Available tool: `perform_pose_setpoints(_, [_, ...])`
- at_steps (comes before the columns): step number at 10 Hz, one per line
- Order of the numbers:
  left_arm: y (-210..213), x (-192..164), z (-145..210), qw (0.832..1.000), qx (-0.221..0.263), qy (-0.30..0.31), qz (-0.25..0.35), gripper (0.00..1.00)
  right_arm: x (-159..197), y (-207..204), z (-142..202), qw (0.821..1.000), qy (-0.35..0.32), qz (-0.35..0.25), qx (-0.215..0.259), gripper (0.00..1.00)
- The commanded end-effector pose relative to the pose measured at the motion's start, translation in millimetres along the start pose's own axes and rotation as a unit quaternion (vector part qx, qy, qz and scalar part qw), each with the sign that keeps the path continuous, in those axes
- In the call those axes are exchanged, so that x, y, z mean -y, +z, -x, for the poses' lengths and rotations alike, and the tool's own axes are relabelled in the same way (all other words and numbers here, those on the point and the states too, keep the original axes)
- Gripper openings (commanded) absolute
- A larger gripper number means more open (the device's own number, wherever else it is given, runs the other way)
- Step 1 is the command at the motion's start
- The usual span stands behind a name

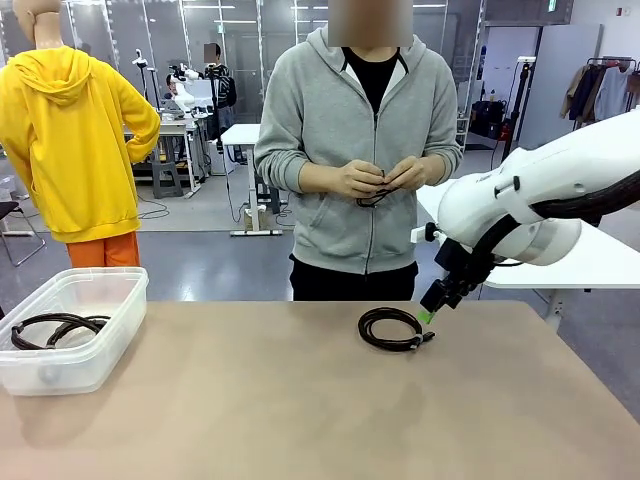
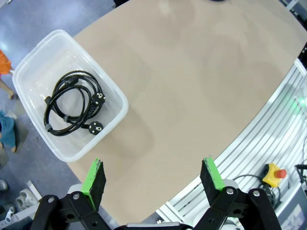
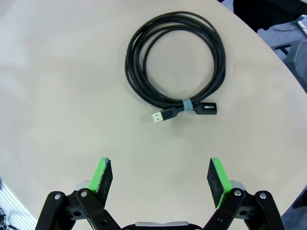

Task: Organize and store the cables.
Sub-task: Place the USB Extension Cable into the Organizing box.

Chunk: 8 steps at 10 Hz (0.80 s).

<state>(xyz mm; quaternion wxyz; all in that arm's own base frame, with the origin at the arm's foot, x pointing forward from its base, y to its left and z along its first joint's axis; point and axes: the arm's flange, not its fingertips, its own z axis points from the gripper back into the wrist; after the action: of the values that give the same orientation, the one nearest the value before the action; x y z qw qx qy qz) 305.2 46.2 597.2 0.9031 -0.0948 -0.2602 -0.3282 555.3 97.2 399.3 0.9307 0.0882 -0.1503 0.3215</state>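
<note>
A coiled black cable (image 1: 393, 328) with a USB tip lies on the tan table near its far edge; the right wrist view shows this cable (image 3: 175, 64) as a round coil bound with a grey tie. My right gripper (image 1: 428, 315) hangs open just right of and above the coil, and in its own view the right gripper (image 3: 159, 178) has nothing between its fingers. Two other coiled cables (image 2: 72, 103) with chunky plugs rest inside the clear bin (image 2: 112, 91). My left gripper (image 2: 154, 176) stands open high above the table beside the bin. The person holds a small black cable (image 1: 377, 192) in both hands.
The clear plastic bin (image 1: 85, 370) sits at the table's left edge. The person stands at the far side behind the coil. A metal frame with a yellow-and-red stop button (image 2: 274, 173) runs along the table's near edge.
</note>
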Motion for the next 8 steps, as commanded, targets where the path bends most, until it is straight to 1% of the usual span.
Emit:
perform_pose_setpoints(1, [0.3, 1.0, 0.1, 1.0, -0.004, 0.0, -0.004, 1.0, 2.9, -6.1, -8.0, 1.0, -0.012, 0.019, -0.003, 1.0])
perform_pose_setpoints(4, [0.3, 1.0, 0.1, 1.0, -0.004, 0.0, -0.004, 1.0, 0.1, -15.7, -4.8, 1.0, -0.01, 0.024, -0.01, 1.0])
perform_pose_setpoints(6, [0.3, 1.0, 0.1, 1.0, -0.004, 0.0, -0.004, 1.0, 2.2, -22.4, -4.7, 0.999, -0.037, 0.029, -0.005, 1.0])
perform_pose_setpoints(8, [0.3, 1.0, 0.1, 1.0, -0.004, 0.0, -0.004, 1.0, 1.3, -25.1, -7.2, 0.999, -0.031, 0.034, -0.009, 1.0])
